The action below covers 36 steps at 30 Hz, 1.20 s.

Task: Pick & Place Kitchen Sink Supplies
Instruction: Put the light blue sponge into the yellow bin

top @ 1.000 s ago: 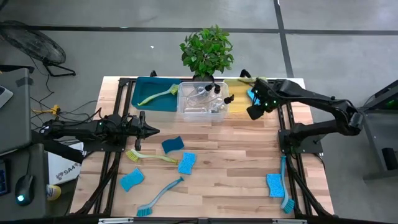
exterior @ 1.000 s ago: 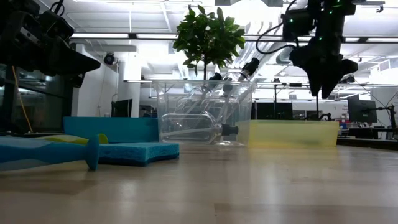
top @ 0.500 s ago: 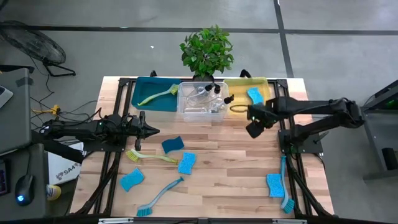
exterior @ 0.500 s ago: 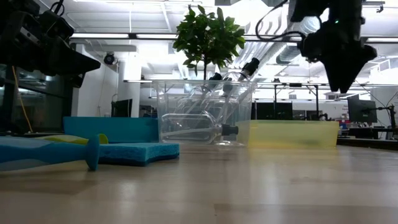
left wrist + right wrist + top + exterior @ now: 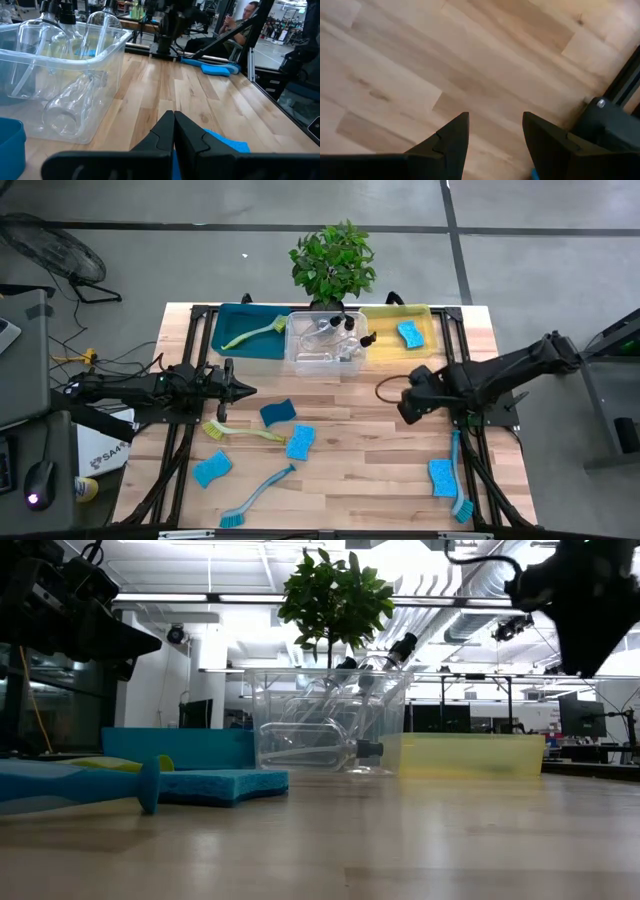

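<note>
Sponges and brushes lie scattered across the wooden table (image 5: pixel 350 430): a blue sponge (image 5: pixel 409 333) sits in the yellow bin (image 5: pixel 388 313) at upper centre-right, another sponge (image 5: pixel 442 476) and a blue brush (image 5: pixel 460 485) lie at lower right. The right gripper (image 5: pixel 403 402) hangs right of centre over bare wood, its arm stretched leftward, fingers (image 5: pixel 445 142) spread apart and holding nothing. The left gripper (image 5: pixel 245 390) waits at the frame's left, fingers pressed together, empty
</note>
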Each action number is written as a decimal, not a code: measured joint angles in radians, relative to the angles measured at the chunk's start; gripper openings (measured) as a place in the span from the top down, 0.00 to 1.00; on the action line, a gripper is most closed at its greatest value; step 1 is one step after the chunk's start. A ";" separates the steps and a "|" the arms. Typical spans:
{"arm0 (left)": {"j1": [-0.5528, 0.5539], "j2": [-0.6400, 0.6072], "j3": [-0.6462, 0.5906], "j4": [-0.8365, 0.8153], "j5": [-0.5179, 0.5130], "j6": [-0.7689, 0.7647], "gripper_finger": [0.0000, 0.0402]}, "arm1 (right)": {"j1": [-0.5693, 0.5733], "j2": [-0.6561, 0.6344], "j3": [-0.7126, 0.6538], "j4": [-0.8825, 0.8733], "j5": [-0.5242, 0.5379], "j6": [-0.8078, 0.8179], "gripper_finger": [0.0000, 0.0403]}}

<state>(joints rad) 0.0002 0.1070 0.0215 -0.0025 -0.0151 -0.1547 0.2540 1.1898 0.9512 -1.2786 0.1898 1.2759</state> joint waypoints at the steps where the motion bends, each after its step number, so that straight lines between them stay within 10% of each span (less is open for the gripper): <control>1: 0.000 0.000 0.000 0.000 0.000 0.000 1.00 | 0.023 0.001 0.000 -0.001 -0.004 0.023 0.56; 28: 0.000 0.000 0.000 0.000 0.000 0.000 1.00 | 0.457 0.127 0.000 0.066 -0.213 0.259 0.56; 36: 0.000 0.000 0.000 0.000 0.000 0.000 1.00 | 0.508 0.230 0.000 0.095 -0.365 0.599 0.56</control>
<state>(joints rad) -0.0001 0.1070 0.0216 -0.0025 -0.0151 -0.1545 0.7623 1.4201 0.9508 -1.1837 -0.1754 1.8749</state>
